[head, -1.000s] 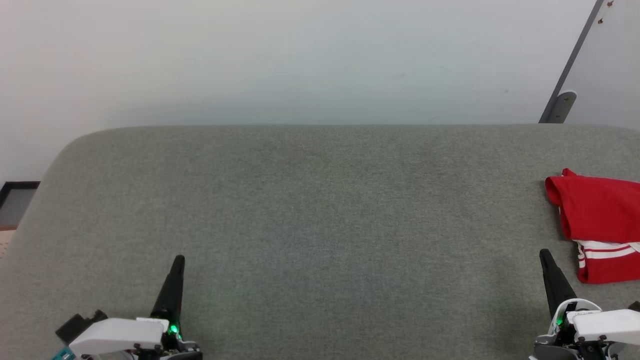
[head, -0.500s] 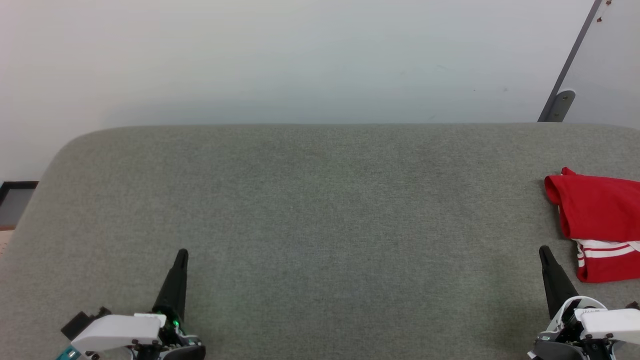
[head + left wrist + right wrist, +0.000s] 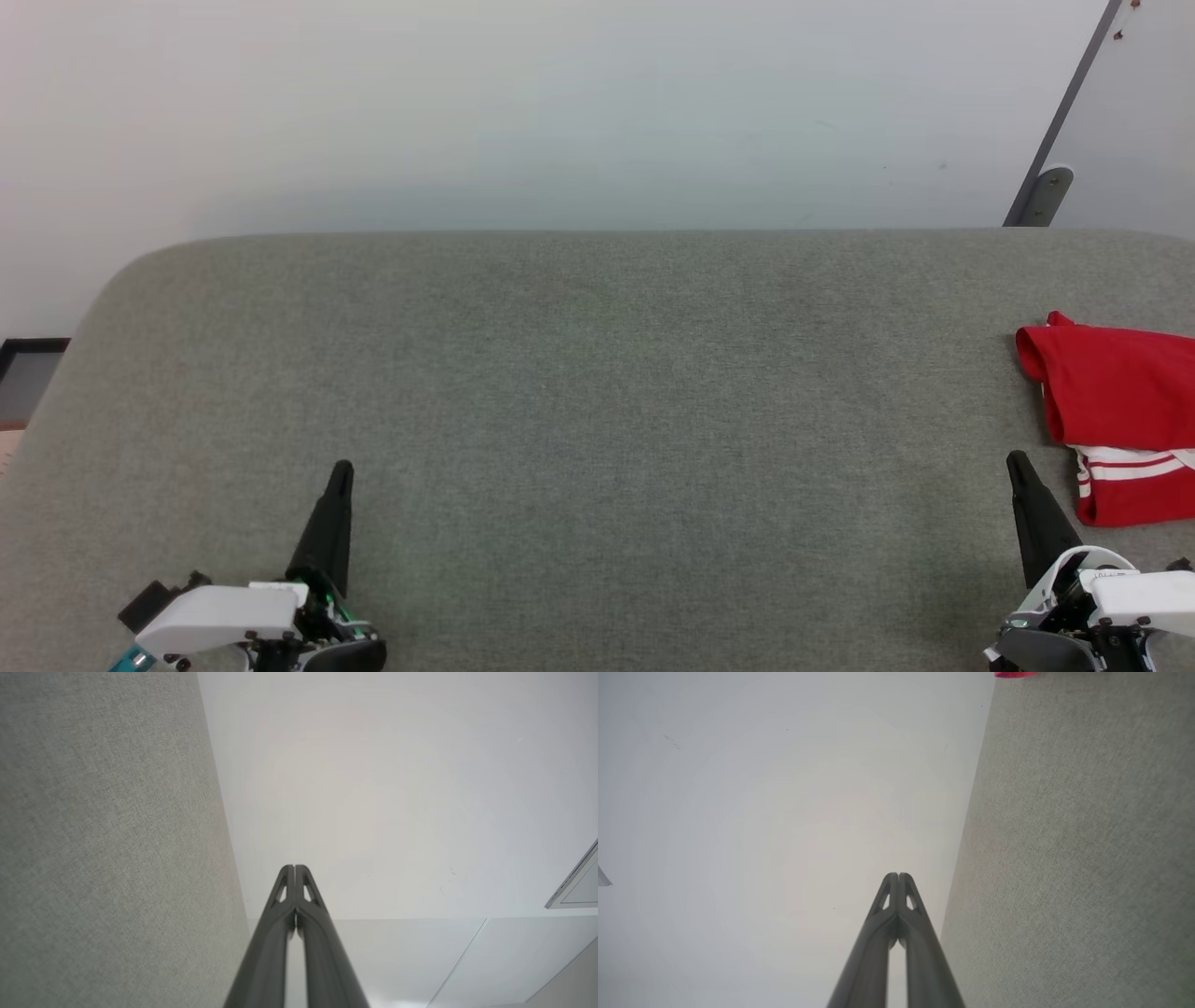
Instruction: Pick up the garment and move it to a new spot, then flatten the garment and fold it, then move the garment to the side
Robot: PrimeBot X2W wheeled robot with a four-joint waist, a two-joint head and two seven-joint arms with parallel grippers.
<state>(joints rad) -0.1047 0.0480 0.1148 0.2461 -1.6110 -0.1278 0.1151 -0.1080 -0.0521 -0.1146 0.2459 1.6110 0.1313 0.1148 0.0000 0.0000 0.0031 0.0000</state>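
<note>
— What is sitting on the grey counter (image 3: 597,373)?
— The garment (image 3: 1111,401) is lying folded at the counter's right side, unmoved. The left gripper (image 3: 342,467) and right gripper (image 3: 1014,457), fingers pressed together, are holding still at the counter's near edge.

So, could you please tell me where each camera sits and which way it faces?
Head view: on the head, looking forward and down at the grey fabric-covered surface; left gripper lower left, right gripper lower right, red garment with striped trim at the right edge.
Left wrist view: on the left wrist, looking along its shut dark fingers towards the pale wall.
Right wrist view: on the right wrist, likewise along shut fingers.
Shared: head and right wrist views both show the garment.
</note>
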